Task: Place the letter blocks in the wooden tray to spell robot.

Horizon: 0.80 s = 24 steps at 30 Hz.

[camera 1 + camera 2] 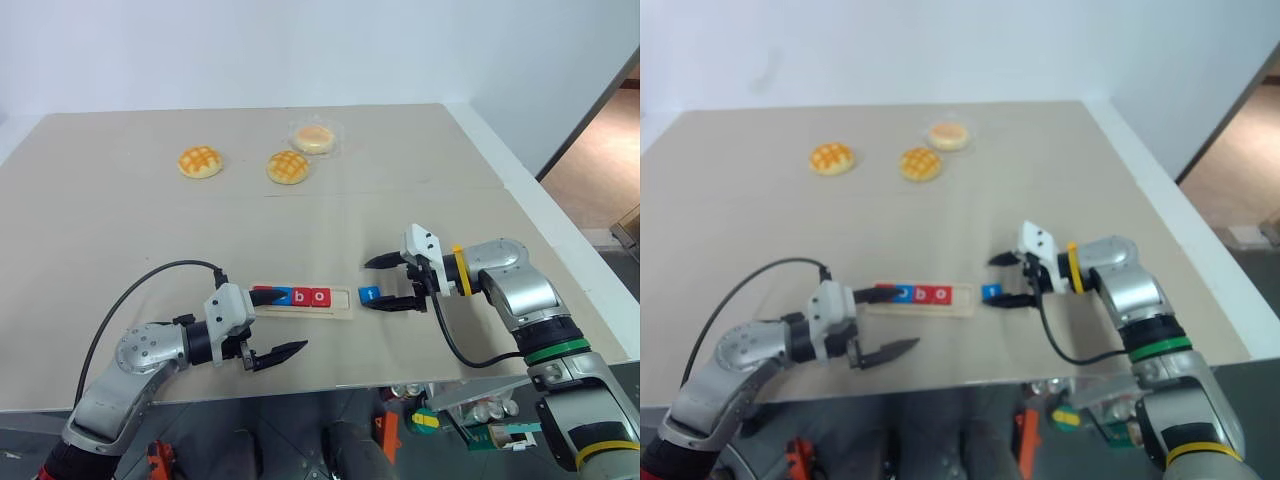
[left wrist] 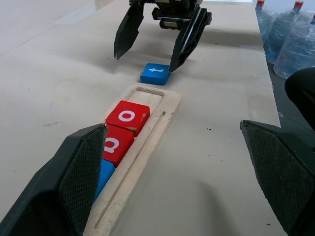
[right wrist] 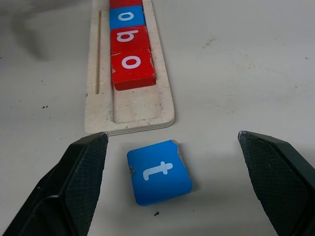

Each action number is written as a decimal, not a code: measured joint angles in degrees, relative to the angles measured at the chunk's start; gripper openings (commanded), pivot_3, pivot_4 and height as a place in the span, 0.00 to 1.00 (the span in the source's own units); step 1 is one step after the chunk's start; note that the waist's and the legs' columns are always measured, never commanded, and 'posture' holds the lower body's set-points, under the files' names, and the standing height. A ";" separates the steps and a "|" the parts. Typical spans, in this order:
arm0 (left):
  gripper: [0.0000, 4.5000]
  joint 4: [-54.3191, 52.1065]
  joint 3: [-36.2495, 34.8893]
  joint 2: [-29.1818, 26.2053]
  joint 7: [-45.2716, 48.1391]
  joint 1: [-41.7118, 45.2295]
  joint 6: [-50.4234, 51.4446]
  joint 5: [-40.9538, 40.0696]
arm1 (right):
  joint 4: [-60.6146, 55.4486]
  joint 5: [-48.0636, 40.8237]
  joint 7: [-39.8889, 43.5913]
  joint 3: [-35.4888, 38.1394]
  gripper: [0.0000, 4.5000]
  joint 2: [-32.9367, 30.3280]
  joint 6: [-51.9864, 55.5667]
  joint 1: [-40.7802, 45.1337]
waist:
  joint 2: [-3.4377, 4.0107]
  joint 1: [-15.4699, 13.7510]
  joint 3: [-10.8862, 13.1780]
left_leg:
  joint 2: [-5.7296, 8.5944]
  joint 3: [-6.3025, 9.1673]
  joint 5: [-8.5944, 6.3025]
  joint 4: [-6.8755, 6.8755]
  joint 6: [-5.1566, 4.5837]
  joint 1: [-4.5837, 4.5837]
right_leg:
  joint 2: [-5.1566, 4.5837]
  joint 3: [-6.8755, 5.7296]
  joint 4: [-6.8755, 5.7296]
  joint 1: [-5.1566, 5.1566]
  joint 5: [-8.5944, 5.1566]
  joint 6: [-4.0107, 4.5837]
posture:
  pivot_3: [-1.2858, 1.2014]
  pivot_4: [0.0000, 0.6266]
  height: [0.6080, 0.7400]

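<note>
Letter blocks are the measure of progress, and four of the five are judged to be seated in the wooden tray [image 1: 342, 303], which serves as the landmark throughout. Nearest the robot, the left gripper [image 1: 268, 328] is seen at the tray's left end with its two black fingers spread wide; one finger is laid against or over that end and the other hangs on the tray's near side, and nothing is held. In the tray's groove a row is read from that end: a red block [image 3: 125, 3], largely cut off and its letter not legible, then the blue o block [image 3: 126, 17], the red b block [image 3: 129, 38] and the red o block [image 3: 132, 68], each touching the next. The last slot, at the tray's right end, is bare wood. Just beyond that end, apart from the tray and flat on the table [image 1: 120, 230], lies the blue t block [image 1: 370, 295], slightly skewed to the tray's line. The right gripper [image 1: 390, 284] is held around it with jaws at their widest, one finger on either side, nothing gripped. What is judged to remain: the t grasped, squared up and set into the bare slot. Well beyond the tray, at the table's far side, three golden buns [image 1: 288, 167] are left alone.
</note>
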State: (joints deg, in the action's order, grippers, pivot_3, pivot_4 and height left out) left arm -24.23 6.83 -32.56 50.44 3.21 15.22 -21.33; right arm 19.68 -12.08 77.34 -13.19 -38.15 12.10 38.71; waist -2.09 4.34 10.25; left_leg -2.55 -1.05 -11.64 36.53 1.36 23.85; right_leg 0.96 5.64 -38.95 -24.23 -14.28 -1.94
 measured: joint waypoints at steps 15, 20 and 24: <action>1.00 -0.34 -0.01 0.02 -0.51 -0.05 0.28 -0.16 | 0.35 0.89 3.21 0.00 0.97 -0.21 -3.65 -0.86 | 0.00 -0.01 0.00 | 0.00 0.00 0.00 0.01 0.01 -0.03 | 0.00 0.00 -0.03 0.02 0.01 0.01 | 0.52 0.24 1.00; 1.00 -0.34 0.01 0.00 -0.37 0.04 0.28 -0.08 | 2.13 1.71 3.38 0.00 0.97 -0.19 -4.66 -0.97 | 0.00 -0.02 0.00 | 0.00 -0.01 0.01 0.02 0.02 -0.07 | 0.00 0.01 -0.04 0.06 0.02 0.02 | 0.52 0.24 1.00; 1.00 -0.34 0.01 -0.05 -0.27 0.19 0.27 -0.02 | 3.63 1.79 2.26 0.00 0.92 1.20 -4.69 -0.99 | 0.00 0.00 0.00 | 0.00 -0.01 0.02 0.02 0.02 -0.11 | 0.02 0.03 -0.05 0.08 0.03 0.03 | 0.52 0.24 1.00</action>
State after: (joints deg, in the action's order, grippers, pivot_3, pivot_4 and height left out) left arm -24.57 6.84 -32.60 50.17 3.40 15.49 -21.35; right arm 23.31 -10.29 79.60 -13.18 -36.95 7.41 37.72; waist -2.09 4.34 10.25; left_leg -2.55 -1.06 -11.62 36.55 1.39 23.74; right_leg 0.98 5.67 -39.00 -24.15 -14.25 -1.91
